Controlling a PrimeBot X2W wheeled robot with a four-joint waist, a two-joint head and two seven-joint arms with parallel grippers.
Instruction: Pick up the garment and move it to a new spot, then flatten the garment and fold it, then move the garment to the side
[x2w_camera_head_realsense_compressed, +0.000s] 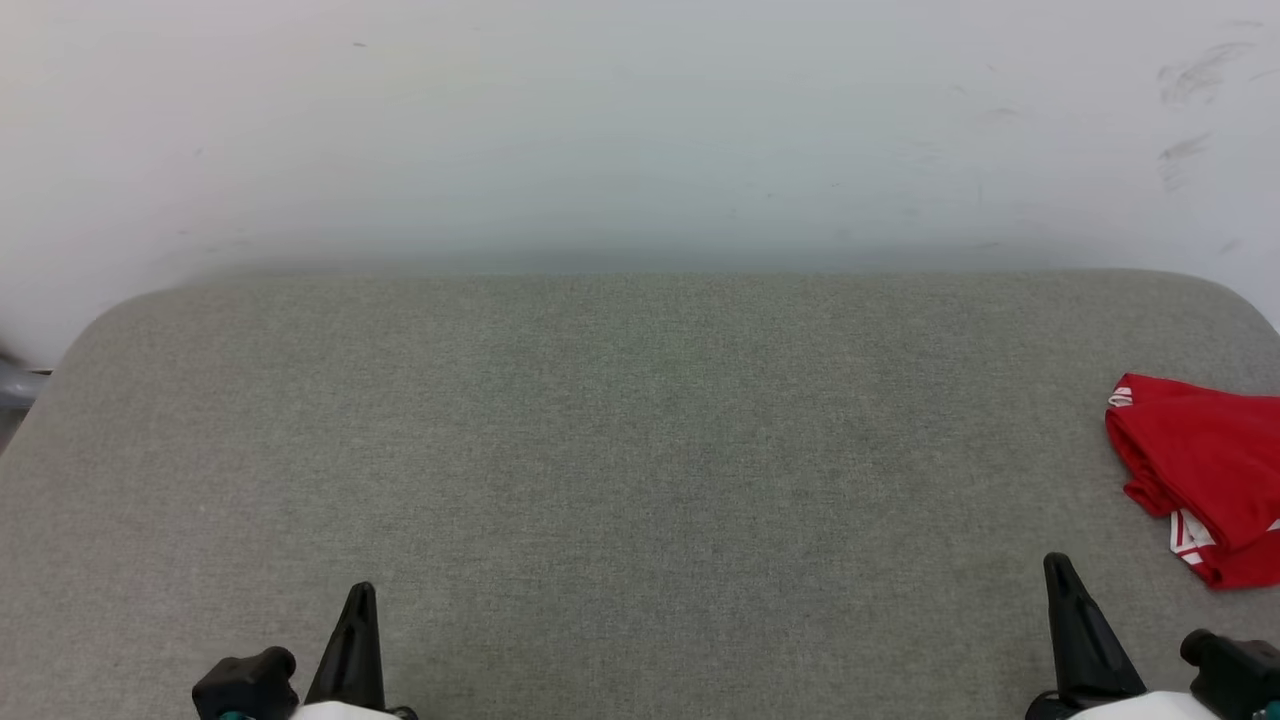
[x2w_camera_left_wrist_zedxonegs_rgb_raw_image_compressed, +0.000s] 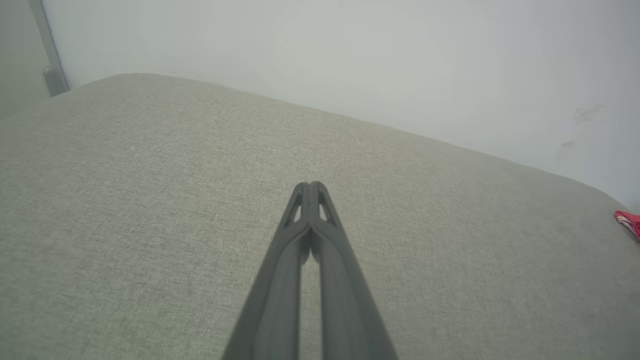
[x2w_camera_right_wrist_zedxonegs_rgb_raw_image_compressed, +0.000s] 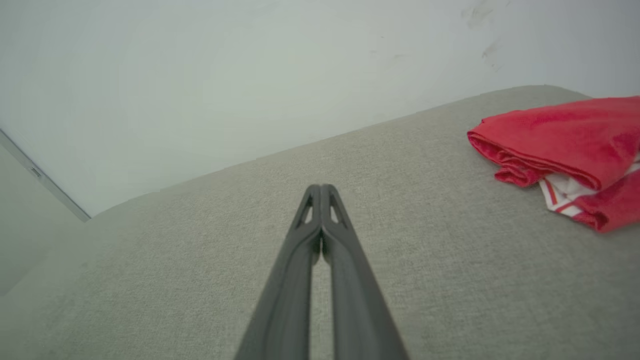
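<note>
The garment is a red bundle with a bit of red-and-white striped trim, lying folded at the far right of the grey fabric surface and cut off by the head view's edge. In the right wrist view the garment lies up and to the right of my right gripper, which is shut and empty above bare fabric. A sliver of the garment shows at the right edge of the left wrist view. My left gripper is shut with nothing in it. Both grippers are held well above the surface near the front edge.
A pale wall rises straight behind the surface's rounded back edge. A grey metal part shows at the far left beside the surface. The wide grey fabric between the two grippers is bare.
</note>
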